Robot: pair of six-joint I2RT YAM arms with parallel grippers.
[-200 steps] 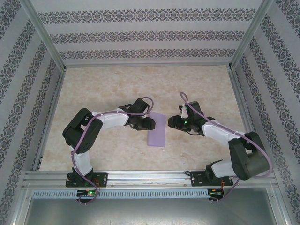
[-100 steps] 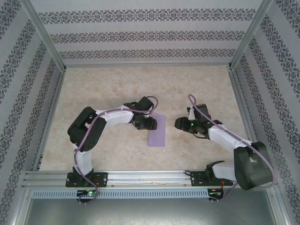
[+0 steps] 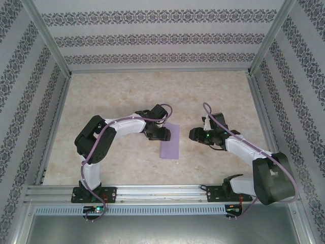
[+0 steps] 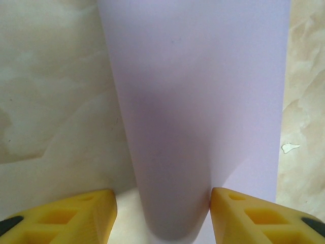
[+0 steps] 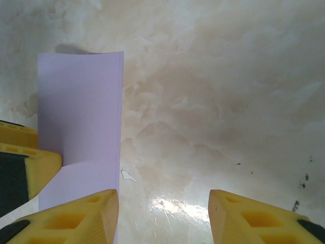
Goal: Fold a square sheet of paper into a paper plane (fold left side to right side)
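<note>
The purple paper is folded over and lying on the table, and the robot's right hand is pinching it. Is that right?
Not quite. The right gripper isn't pinching the purple paper. Its jaws stand open over bare table, beside the paper, as the right wrist view shows. The paper is folded over and lying on the table, as you said.

In the top view the left gripper (image 3: 158, 133) hid the upper left part of the square sheet of paper (image 3: 171, 146); in the left wrist view the sheet ran off the top and bottom edges; whether the yellow fingers (image 4: 76, 217) touched it could not be told.
</note>
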